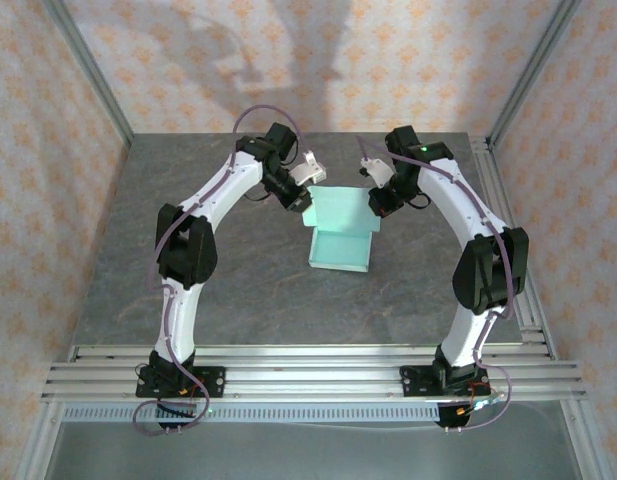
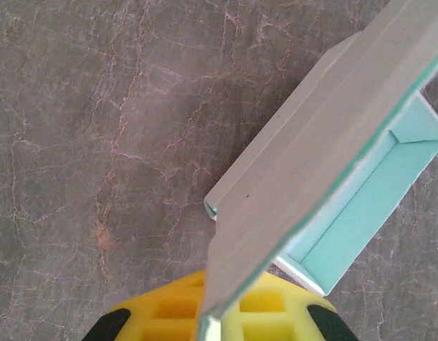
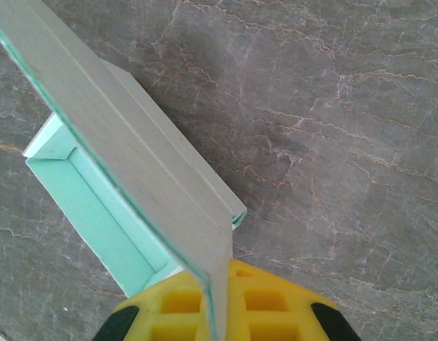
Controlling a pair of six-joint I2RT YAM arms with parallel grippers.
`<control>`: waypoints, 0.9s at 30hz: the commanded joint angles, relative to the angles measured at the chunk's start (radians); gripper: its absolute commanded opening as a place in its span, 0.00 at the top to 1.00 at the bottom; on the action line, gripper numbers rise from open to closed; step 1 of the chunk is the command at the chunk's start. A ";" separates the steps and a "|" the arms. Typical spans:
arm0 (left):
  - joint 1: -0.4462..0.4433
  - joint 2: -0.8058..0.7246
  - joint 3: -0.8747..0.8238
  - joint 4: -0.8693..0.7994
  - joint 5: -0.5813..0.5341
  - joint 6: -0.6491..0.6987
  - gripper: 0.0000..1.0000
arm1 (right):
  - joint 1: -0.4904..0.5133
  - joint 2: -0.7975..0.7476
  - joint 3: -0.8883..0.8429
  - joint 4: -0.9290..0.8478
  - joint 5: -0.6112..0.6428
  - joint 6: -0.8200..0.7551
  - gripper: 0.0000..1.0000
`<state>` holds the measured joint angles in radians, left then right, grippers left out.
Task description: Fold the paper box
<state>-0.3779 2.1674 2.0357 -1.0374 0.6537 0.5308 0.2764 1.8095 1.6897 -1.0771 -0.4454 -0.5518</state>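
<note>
Top external view shows the left gripper [image 1: 306, 203] pinched tight on the left edge of the raised flap of the paper box [image 1: 340, 250], which sits mid-table [image 1: 238, 285], open side up, long way running left to right, and the right gripper [image 1: 376, 203] pinching the flap's right edge.
</note>
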 commanded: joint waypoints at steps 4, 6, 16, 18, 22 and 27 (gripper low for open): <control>0.005 -0.014 0.032 -0.023 0.018 0.000 0.88 | 0.007 -0.007 0.004 -0.007 -0.006 -0.013 1.00; 0.005 -0.019 0.032 -0.017 0.018 -0.011 0.89 | 0.007 -0.010 0.001 -0.006 -0.004 -0.011 1.00; -0.010 -0.051 -0.013 0.077 -0.044 -0.167 1.00 | 0.022 -0.053 -0.066 0.120 0.095 0.116 1.00; -0.023 -0.077 -0.053 0.140 -0.080 -0.234 1.00 | 0.034 -0.083 -0.108 0.185 0.122 0.166 1.00; -0.060 -0.126 -0.120 0.262 -0.183 -0.359 1.00 | 0.058 -0.127 -0.174 0.328 0.214 0.297 1.00; -0.109 -0.147 -0.153 0.372 -0.321 -0.464 1.00 | 0.090 -0.147 -0.238 0.486 0.309 0.520 1.00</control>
<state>-0.4541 2.0689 1.8935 -0.7868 0.4301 0.1741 0.3408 1.7031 1.4845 -0.7506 -0.2214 -0.2035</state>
